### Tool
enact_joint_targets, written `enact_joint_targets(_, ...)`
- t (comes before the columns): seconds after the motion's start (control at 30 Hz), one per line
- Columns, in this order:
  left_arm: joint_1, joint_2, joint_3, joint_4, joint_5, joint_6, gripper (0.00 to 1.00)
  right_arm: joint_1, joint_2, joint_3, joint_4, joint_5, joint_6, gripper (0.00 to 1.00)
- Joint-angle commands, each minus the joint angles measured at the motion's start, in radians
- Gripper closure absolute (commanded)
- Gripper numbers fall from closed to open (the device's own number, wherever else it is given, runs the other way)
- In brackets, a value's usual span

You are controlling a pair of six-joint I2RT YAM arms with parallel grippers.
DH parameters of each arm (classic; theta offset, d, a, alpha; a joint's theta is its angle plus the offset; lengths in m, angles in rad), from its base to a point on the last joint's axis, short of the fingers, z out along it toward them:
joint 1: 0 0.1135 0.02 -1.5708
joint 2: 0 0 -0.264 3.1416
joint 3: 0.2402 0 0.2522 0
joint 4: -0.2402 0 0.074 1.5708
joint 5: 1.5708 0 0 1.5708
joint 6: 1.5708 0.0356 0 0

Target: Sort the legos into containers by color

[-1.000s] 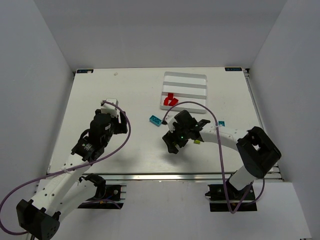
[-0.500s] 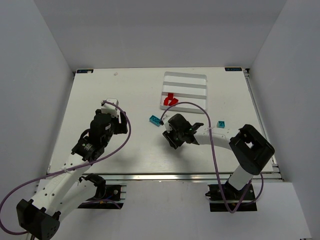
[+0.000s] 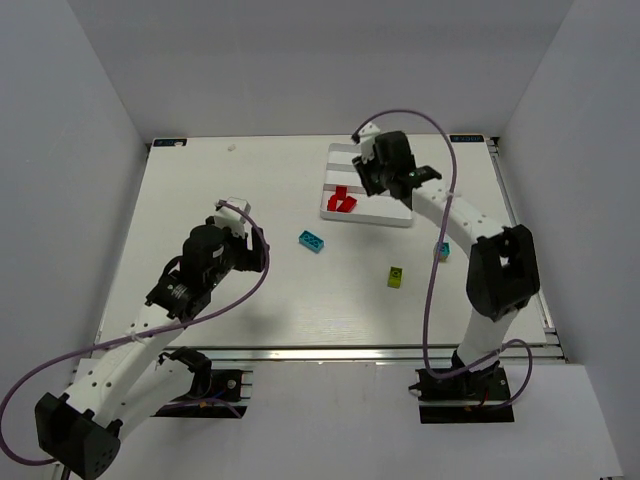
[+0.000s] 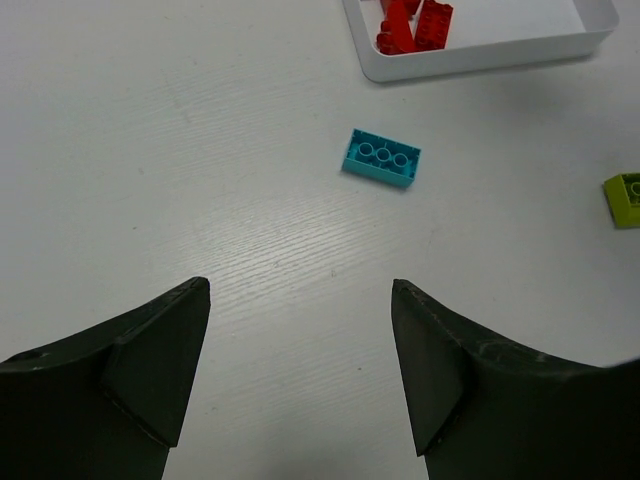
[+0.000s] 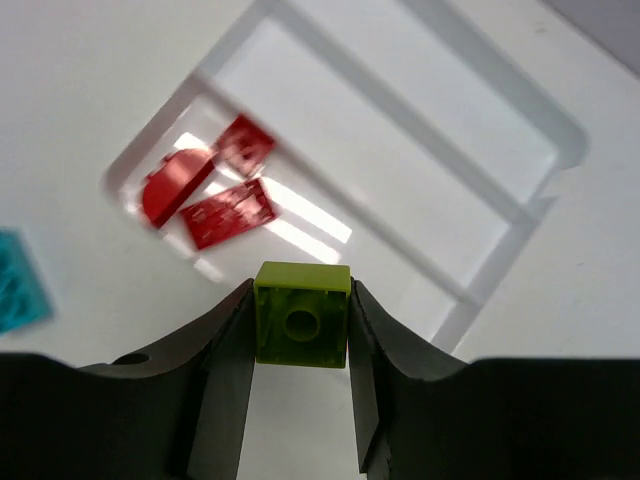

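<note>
Observed green brick (image 5: 301,325) pinched square in right gripper (image 5: 300,298), held over tray (image 5: 572,135) near compartment holding red bricks (image 5: 225,210); exact slot below uncertain from this angle. Noted left gripper (image 4: 298,300) spread wide, gripping nothing, above table (image 4: 200,150) short of blue brick (image 4: 381,159). Could go wrong on release: landing among reds or on a ridge and bouncing out, through poor centering.

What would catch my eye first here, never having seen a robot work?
The right end effector pinches a yellow-green brick over the white tray, where red bricks sit in one end compartment. On the table, a cyan brick lies loose ahead of the open left end effector.
</note>
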Motion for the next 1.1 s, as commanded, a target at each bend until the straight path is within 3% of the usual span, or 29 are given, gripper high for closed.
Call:
enact_joint_targets(0.0,0.004,0.004,0.000,0.019,0.066,0.013,0.17,-0.065,0.136,0.127,-0.034,0.011,0.025,1.00)
enact_joint_targets(0.2,0.004,0.007,-0.005,0.031,0.105,0.024,0.17,-0.155,0.339,0.393,-0.042,0.001,0.151,1.00)
enact_joint_targets(0.37,0.004,0.011,-0.007,0.035,0.107,0.032,0.17,-0.198,0.422,0.474,-0.025,-0.026,0.194,1.00)
enact_joint_targets(0.53,0.004,0.021,-0.010,0.047,0.191,0.041,0.16,-0.217,0.462,0.485,-0.059,-0.068,0.209,0.87)
enact_joint_targets(0.63,0.004,0.034,-0.014,0.068,0.272,0.045,0.15,-0.223,0.457,0.443,-0.056,-0.115,0.237,0.63)
enact_joint_targets(0.77,0.004,0.060,-0.023,0.137,0.366,0.007,0.14,-0.228,0.471,0.449,-0.083,-0.137,0.241,0.44)
enact_joint_targets(0.93,-0.017,0.165,-0.025,0.249,0.513,-0.140,0.15,-0.240,0.468,0.471,-0.091,-0.147,0.246,0.36)
enact_joint_targets(1.07,-0.077,0.254,-0.005,0.339,0.530,-0.252,0.17,-0.258,0.433,0.478,-0.123,-0.157,0.251,0.40)
